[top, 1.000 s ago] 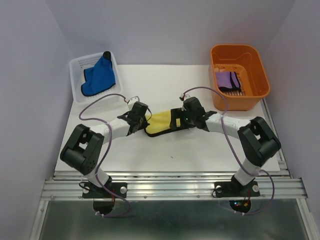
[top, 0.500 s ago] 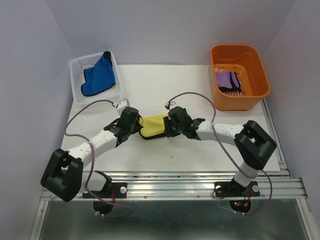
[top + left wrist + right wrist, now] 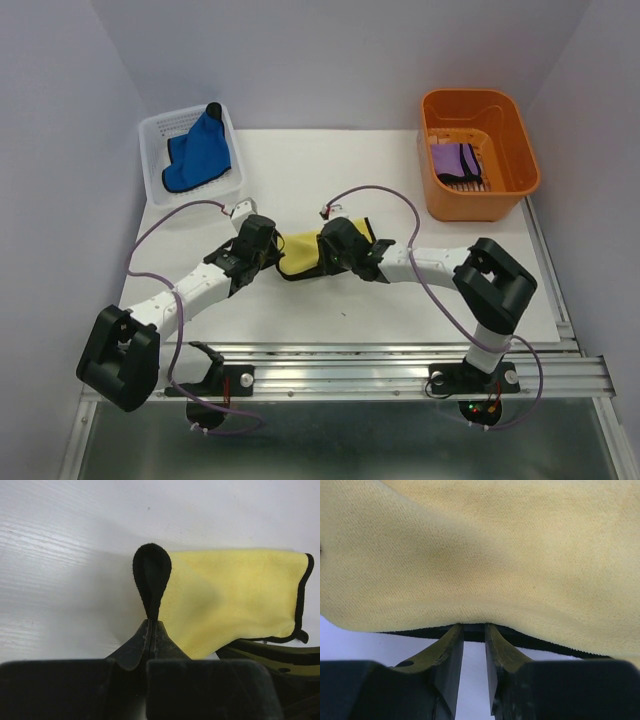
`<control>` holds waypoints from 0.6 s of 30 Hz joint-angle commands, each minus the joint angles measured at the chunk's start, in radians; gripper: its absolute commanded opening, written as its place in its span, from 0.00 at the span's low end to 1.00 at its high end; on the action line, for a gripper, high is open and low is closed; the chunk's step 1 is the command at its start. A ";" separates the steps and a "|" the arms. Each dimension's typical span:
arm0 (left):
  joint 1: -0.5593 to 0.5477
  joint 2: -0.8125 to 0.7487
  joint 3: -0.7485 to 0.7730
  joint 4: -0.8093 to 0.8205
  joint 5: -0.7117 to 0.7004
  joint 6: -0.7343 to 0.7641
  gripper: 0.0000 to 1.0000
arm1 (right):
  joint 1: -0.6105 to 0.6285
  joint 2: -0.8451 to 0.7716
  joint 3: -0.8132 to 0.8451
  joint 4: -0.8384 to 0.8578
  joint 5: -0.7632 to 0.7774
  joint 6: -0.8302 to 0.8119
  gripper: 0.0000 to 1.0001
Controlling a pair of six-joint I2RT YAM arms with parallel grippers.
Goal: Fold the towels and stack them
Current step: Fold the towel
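The yellow towel point(image 3: 300, 253) lies bunched at the middle of the table between both grippers. My left gripper point(image 3: 271, 250) holds its left end, shut on a loop of the dark edging point(image 3: 151, 575) right at the fingertips point(image 3: 151, 622); the yellow towel point(image 3: 235, 595) spreads flat to the right. Partway along the towel's near edge, my right gripper point(image 3: 325, 255) has its jaws drawn narrow on the dark hem, which spans the small gap at the tips point(image 3: 474, 627), and the yellow towel point(image 3: 485, 555) fills that view. The blue towel point(image 3: 200, 150) and the purple towel point(image 3: 455, 160) lie apart.
The blue towel hangs over a white mesh basket point(image 3: 155, 135) at the back left. The purple towel lies inside an orange bin point(image 3: 522, 150) at the back right. Purple cables loop above both forearms. The metal rail runs along the table's near edge.
Both arms have moved left and nearer with the yellow towel. The right gripper's jaws went from wide open to narrow on the towel's hem. The left stayed shut.
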 commanded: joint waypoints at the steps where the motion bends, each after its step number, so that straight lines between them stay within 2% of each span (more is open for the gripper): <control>1: -0.005 -0.026 0.005 -0.006 -0.038 -0.001 0.00 | 0.010 -0.076 0.017 0.084 0.051 0.054 0.29; 8: -0.005 -0.028 0.007 -0.011 -0.048 -0.001 0.00 | 0.010 -0.058 0.032 0.066 0.115 0.097 0.27; 18: -0.005 -0.051 0.013 -0.017 -0.046 -0.005 0.00 | 0.011 0.020 0.023 0.069 0.049 0.110 0.25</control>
